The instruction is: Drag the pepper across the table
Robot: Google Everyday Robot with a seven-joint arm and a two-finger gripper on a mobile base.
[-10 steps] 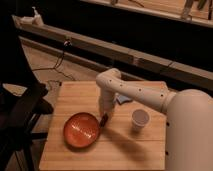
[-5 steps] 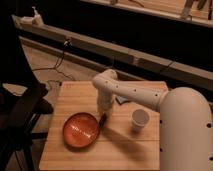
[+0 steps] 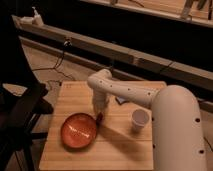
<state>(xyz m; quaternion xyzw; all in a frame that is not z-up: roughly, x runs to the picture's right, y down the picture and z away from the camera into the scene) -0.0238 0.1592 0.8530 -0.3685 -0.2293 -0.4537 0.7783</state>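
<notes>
The table (image 3: pixel 125 145), a light butcher-block top w/ plank strips showing, sat centre frame, and everything here is placed relative to the orange bowl (image 3: pixel 79 131). That bowl was round, shallow, glossy inside, resting on the wood toward the table's near-left part. The white arm (image 3: pixel 130 92) reached in from the right, its big rounded segment filling the lower right, then bent down w/ the wrist pointing at the tabletop just right of the bowl's upper rim. The gripper (image 3: pixel 100 114) was low at the wood, right beside the bowl's right edge. The pepper (image 3: pixel 99 118) showed as a small dark red sliver at the gripper's tip, just off the bowl's rim, touching or nearly touching it; can't tell which. Whether the gripper was pinching the pepper or only pressing beside it, can't tell either. A white cup (image 3: pixel 140 119) stood upright on the table, well right of the bowl, on the far side of the gripper from it and partly against the arm's big segment. A small pale, flat item (image 3: pixel 121 101) lay on the wood up and right of the bowl, half tucked under the arm; too unclear to name. Left of the bowl, off the table, a dark chair-like shape (image 3: pixel 20 107) stood on the floor. Behind the bowl, a long ledge (image 3: pixel 100 47) ran across, w/ a light-coloured bottle (image 3: pixel 36 17) at its far-left end. No brand, label or writing could be read anywhere.
</notes>
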